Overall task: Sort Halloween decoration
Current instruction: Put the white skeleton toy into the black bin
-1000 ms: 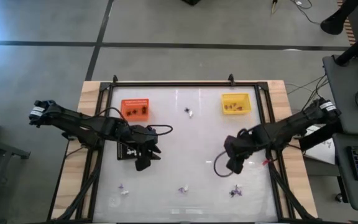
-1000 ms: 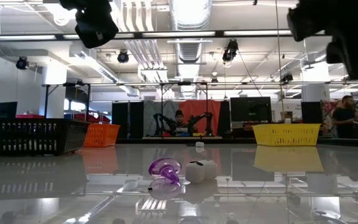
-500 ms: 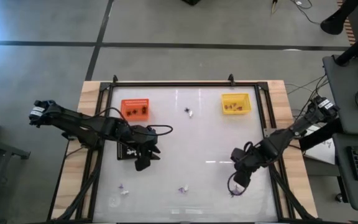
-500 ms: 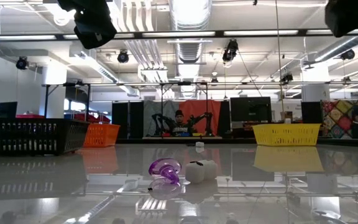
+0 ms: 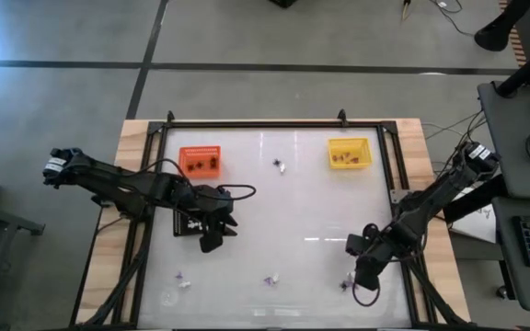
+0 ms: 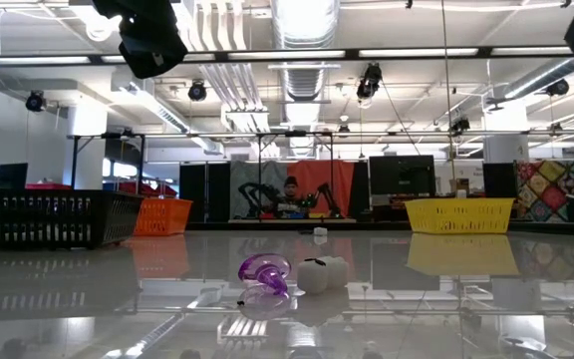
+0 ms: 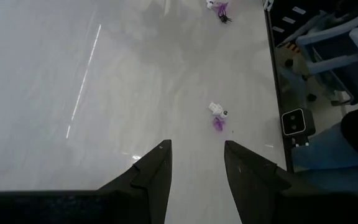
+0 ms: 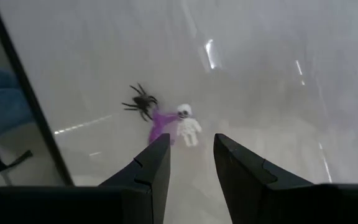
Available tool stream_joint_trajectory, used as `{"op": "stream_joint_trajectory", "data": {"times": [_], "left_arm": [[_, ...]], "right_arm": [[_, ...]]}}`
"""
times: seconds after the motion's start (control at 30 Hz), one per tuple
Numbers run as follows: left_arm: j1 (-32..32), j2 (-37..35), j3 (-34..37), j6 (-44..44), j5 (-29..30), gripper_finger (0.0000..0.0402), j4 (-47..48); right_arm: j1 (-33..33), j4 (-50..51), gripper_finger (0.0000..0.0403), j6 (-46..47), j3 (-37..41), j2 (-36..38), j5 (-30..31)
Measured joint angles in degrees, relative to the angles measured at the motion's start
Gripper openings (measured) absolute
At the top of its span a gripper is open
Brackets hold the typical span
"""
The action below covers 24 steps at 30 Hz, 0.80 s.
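High: I see R gripper point(image 5: 361, 274) near desk point(image 5: 283, 211) front-right edge, by trinkets point(image 5: 347, 282). L gripper point(image 5: 212, 234) over black tray. R wrist: fingers apart, nothing held; black spider point(image 8: 140, 103), purple piece point(image 8: 160, 126), white skeleton point(image 8: 188, 127) just ahead. L wrist: fingers apart, empty.

A: Left arm?

B: Enters from nine o'clock, reaches toward the table's centre-left. Left gripper point(image 5: 212, 235) points toward three to four o'clock, raised off the surface; the low view shows it high up. Its fingers point(image 7: 154, 174) stand apart, nothing between them.

A: Right arm?

B: Comes in from three o'clock, stretched diagonally toward five o'clock. Right gripper point(image 5: 364, 276) sits near the table's five o'clock corner, tilted downward. Its fingers point(image 8: 157, 163) are parted with a clear gap, gripping nothing.

A: Contact between the arms?

B: None; well apart.
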<state>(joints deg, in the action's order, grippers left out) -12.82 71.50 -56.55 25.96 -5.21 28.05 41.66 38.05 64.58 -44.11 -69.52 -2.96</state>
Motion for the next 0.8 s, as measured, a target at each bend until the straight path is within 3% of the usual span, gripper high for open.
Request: {"op": "stream_joint_trajectory", "data": {"times": [0.8], "left_arm": [[0.0, 0.0, 0.0, 0.0, 0.1, 0.013, 0.0]], "right_arm": [[2.0, -14.9, 0.0116, 1.5, 10.3, 0.0, -0.5]]}}
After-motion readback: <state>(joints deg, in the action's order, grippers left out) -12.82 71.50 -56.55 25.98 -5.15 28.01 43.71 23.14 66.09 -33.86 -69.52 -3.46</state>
